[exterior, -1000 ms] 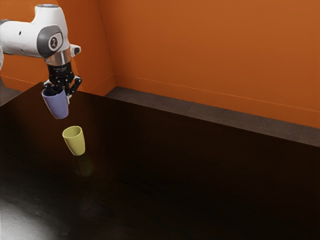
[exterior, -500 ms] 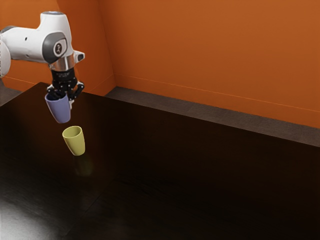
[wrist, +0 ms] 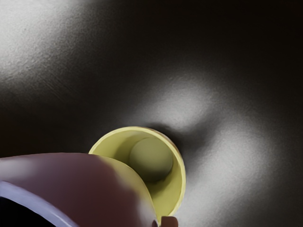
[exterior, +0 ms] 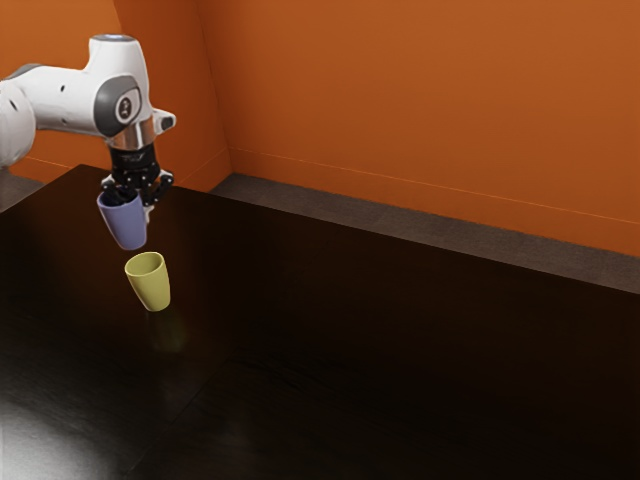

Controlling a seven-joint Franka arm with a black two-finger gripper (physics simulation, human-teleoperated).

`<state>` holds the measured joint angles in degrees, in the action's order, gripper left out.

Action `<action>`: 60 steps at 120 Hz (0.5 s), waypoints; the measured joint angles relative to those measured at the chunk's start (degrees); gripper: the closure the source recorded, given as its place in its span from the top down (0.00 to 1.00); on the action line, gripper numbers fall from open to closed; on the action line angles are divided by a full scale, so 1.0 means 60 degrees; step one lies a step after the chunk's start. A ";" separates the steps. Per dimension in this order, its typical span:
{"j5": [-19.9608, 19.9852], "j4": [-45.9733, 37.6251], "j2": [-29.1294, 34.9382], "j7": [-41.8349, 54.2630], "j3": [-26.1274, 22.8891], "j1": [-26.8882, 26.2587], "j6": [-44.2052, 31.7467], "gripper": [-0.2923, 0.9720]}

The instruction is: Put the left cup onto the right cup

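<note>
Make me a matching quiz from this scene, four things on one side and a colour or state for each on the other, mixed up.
Things:
1. purple cup
2. yellow cup
3. gripper
4. wall

Colour or state:
A. orange
B. stands upright on the table, mouth open
C. held in the air, off the table
D. shut on a cup's rim

Pairs: 1-C, 2-B, 3-D, 4-A

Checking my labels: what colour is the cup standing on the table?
The cup is yellowish green; the exterior view shows it best.
</note>
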<state>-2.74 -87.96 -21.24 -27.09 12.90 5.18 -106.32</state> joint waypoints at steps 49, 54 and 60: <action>0.0227 0.0144 -0.0333 0.0250 0.0085 0.0011 -0.0133 0.15; 0.0262 0.0142 -0.0343 0.0269 0.0134 0.0015 -0.0169 0.15; 0.0299 0.0141 -0.0348 0.0290 0.0165 0.0016 -0.0203 0.15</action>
<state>-0.94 -87.11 -23.32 -25.35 13.89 5.28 -107.54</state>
